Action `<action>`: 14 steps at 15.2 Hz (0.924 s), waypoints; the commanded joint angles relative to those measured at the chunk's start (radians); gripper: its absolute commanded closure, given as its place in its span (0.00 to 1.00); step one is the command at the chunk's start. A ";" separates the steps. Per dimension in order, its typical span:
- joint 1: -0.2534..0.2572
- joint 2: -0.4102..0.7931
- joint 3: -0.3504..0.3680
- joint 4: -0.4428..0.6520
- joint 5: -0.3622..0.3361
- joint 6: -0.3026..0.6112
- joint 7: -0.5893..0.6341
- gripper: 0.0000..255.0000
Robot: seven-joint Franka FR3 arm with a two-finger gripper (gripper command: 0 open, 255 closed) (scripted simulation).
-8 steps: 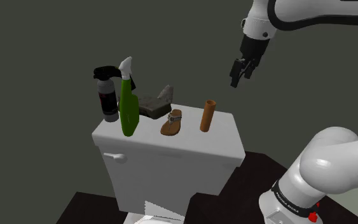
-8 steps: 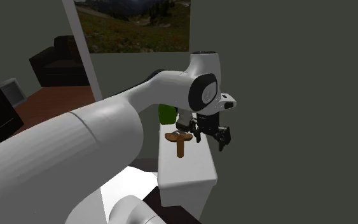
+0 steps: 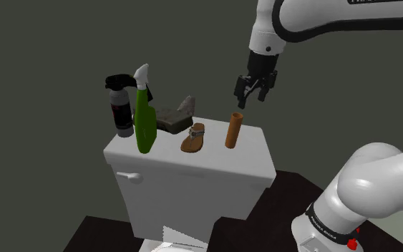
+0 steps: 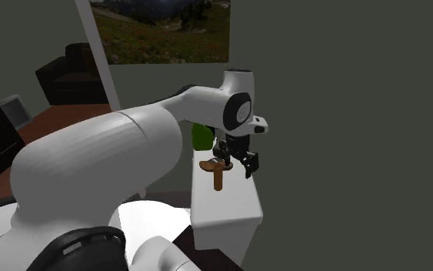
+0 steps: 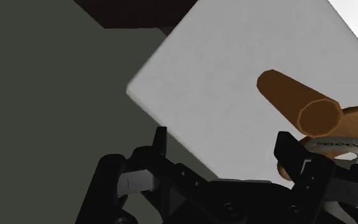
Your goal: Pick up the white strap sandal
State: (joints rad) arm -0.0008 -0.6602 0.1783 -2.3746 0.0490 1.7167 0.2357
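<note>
The sandal [image 3: 193, 137] is brown with a pale strap and lies flat on the white toilet tank lid [image 3: 214, 163], between a green spray bottle and an upright brown cylinder [image 3: 233, 130]. My black gripper [image 3: 252, 91] hangs open in the air above the cylinder, a little to the shoulder view's right of the sandal and well above it. In the wrist view the open gripper [image 5: 225, 153] holds nothing; the cylinder [image 5: 298, 102] and part of the sandal [image 5: 346, 130] lie beyond one finger. The gripper [image 4: 241, 162] also hovers over the lid in the second exterior view.
A green spray bottle [image 3: 144, 118], a black spray bottle [image 3: 123, 107] and a grey shoe [image 3: 176, 116] stand toward the lid's left and back. A dark grey wall rises directly behind the tank. The flush lever [image 3: 129, 175] sits on the tank front.
The gripper has moved to the shoulder view's left and slightly down, from beyond the lid's right end to above the brown cylinder. The objects on the lid have not moved.
</note>
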 commanded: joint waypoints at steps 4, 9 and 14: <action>0.000 0.133 0.082 0.059 0.101 0.036 0.196 0.00; -0.002 0.291 0.152 0.144 0.179 0.090 0.380 0.00; -0.002 0.430 0.199 0.218 0.222 0.151 0.517 0.00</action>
State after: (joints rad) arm -0.0037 -0.2476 0.3700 -2.1640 0.2645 1.8573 0.7320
